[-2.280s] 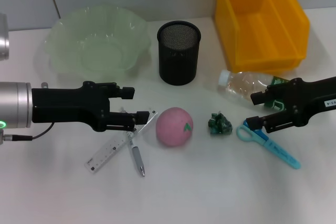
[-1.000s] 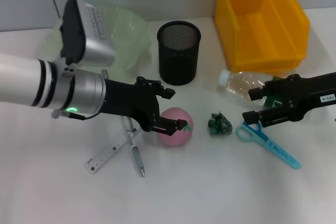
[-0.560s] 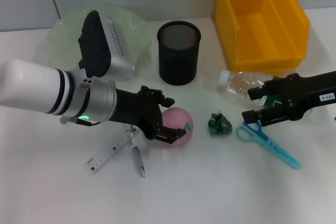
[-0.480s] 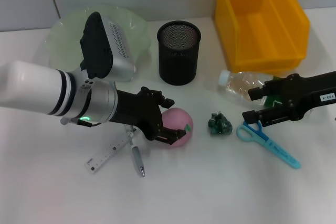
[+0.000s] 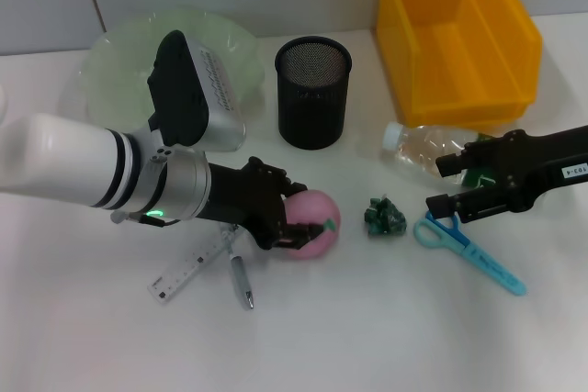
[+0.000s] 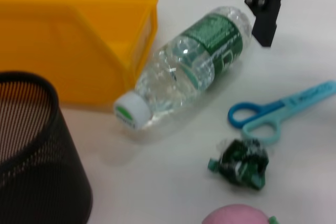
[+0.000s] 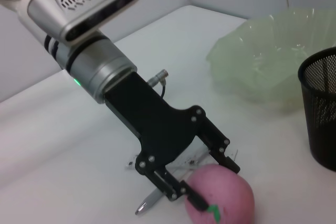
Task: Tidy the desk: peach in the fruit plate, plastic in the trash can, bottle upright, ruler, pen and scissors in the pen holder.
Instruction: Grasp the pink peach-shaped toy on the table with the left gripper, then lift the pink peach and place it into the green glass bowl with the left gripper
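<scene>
so 1 peach [image 5: 312, 224] sits btwn wide-open left hand [image 5: 296, 213] fingers, right hand [image 5: 447, 184] open nr 1 scissors [image 5: 469, 251].

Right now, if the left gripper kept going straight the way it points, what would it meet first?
The peach. The left gripper already has its open fingers on either side of it in the head and right wrist views, so almost any advance should reach it. Beyond it lies the green plastic wad.

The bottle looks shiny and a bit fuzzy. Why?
In the left wrist view, the clear bottle catches the room light as white sparkles and sits slightly out of focus; in the head view it shows pale glare, and the table looks bright with soft shadows.
</scene>
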`<state>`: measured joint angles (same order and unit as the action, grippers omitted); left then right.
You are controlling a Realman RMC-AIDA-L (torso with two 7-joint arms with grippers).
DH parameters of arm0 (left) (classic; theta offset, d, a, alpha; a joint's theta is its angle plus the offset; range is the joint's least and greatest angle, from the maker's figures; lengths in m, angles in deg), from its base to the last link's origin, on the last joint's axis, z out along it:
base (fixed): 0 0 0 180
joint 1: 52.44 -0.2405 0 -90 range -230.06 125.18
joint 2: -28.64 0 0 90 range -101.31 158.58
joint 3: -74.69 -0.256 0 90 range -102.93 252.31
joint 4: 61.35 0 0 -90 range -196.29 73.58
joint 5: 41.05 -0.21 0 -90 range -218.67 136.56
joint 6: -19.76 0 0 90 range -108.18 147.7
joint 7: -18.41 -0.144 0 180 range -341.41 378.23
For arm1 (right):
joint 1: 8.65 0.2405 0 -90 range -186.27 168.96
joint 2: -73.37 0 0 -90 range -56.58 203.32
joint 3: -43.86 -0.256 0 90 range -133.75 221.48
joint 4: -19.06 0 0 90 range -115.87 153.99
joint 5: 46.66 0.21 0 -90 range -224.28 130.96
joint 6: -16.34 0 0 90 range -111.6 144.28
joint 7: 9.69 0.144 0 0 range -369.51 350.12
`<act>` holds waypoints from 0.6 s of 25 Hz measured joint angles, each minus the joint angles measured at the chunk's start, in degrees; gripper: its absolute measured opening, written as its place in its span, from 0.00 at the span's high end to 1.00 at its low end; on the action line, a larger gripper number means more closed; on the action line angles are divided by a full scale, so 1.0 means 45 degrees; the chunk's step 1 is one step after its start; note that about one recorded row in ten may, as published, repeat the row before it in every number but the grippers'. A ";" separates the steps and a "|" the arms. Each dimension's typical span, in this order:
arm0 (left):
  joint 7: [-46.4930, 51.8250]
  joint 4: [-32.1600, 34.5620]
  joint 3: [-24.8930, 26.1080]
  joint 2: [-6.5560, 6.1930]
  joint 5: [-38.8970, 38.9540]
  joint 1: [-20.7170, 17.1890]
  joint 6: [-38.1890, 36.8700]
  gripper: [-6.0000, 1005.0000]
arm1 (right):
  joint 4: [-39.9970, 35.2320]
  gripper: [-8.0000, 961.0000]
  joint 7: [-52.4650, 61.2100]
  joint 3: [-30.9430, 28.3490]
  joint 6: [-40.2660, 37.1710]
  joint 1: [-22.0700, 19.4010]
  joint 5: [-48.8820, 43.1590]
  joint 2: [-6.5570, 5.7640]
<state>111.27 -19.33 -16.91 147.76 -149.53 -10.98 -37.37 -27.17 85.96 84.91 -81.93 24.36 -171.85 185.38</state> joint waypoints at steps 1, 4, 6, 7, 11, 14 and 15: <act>0.0013 0.0065 0.0000 0.0001 0.0072 -0.0022 -0.0025 0.28 | 0.0000 0.15 0.0010 0.0000 -0.0010 -0.0008 -0.0019 -0.0001; 0.0019 0.0169 0.0001 0.0000 0.0196 -0.0078 -0.0051 0.38 | 0.0001 0.15 0.0025 0.0000 -0.0070 -0.0028 -0.0094 -0.0005; 0.0012 0.0703 0.0018 -0.0048 0.0676 -0.0478 -0.0175 0.44 | 0.0000 0.15 0.0032 0.0000 -0.0112 -0.0040 -0.0112 -0.0007; 0.0008 0.0745 0.0030 -0.0050 0.0712 -0.0506 -0.0202 0.47 | 0.0000 0.15 0.0032 0.0000 -0.0120 -0.0052 -0.0114 -0.0009; -0.0122 0.1492 0.0264 -0.0122 0.1591 -0.1093 -0.0885 0.57 | -0.0012 0.15 0.0031 -0.0010 -0.0120 -0.0085 -0.0115 -0.0028; -0.0214 0.2317 0.0967 -0.0142 0.2267 -0.1755 -0.1363 0.62 | -0.0017 0.15 -0.0020 -0.0012 -0.0057 -0.0102 -0.0114 -0.0029; -0.0343 0.2543 0.1274 -0.0139 0.2615 -0.2024 -0.1434 0.63 | -0.0019 0.15 -0.0027 -0.0009 -0.0038 -0.0105 -0.0114 -0.0029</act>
<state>109.73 -7.89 -11.18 147.13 -137.77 -20.08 -43.82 -27.26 85.84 84.87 -82.10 23.89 -172.36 185.24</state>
